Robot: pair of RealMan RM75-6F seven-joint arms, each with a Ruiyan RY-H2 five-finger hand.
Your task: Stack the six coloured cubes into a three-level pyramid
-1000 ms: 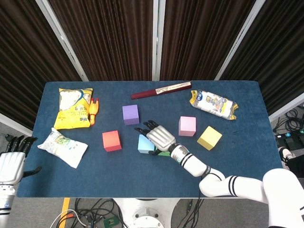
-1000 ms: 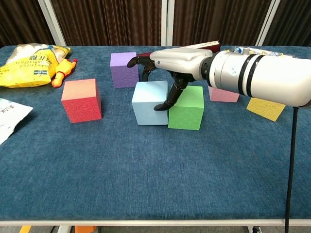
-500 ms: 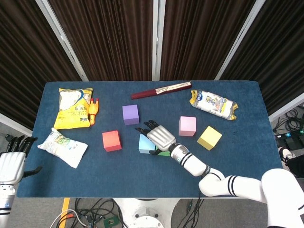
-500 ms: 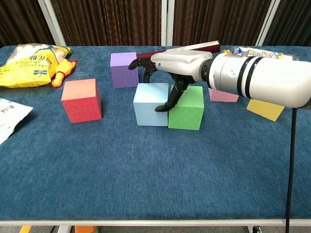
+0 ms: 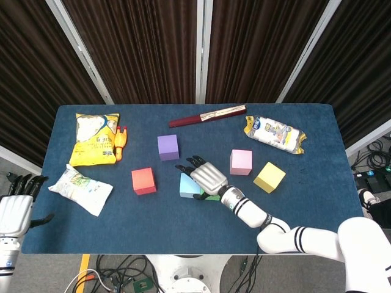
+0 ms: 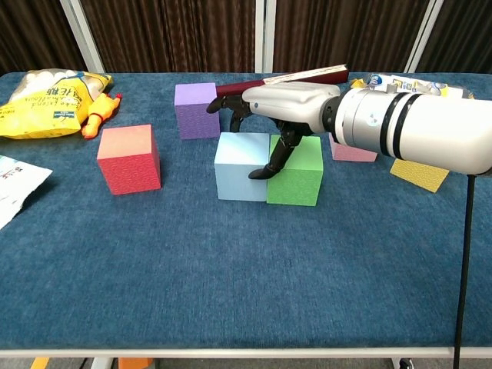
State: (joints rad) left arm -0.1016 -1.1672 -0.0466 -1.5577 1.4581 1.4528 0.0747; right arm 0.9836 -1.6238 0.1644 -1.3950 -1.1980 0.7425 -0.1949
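Note:
A light blue cube (image 5: 187,185) (image 6: 240,171) stands on the blue table with its right side against a green cube (image 5: 212,197) (image 6: 298,175). My right hand (image 5: 208,177) (image 6: 286,104) lies over the light blue cube and holds it, fingers curled behind its back edge and thumb down its front by the seam. A red cube (image 5: 143,180) (image 6: 128,158) sits to the left, a purple cube (image 5: 168,147) (image 6: 194,110) behind. The pink cube (image 5: 241,162) (image 6: 350,150) and yellow cube (image 5: 269,177) (image 6: 419,172) lie to the right. My left hand (image 5: 13,210) hangs off the table's left edge, fingers apart, holding nothing.
A yellow snack bag (image 5: 93,138) and an orange toy (image 5: 120,142) lie at the back left, with a white packet (image 5: 79,188) nearer the front. A dark red folded fan (image 5: 208,115) and a wrapped snack pack (image 5: 275,133) lie at the back.
My right hand has slid the light blue cube a little to the right, closing the gap to the green cube. The left hand has not moved.

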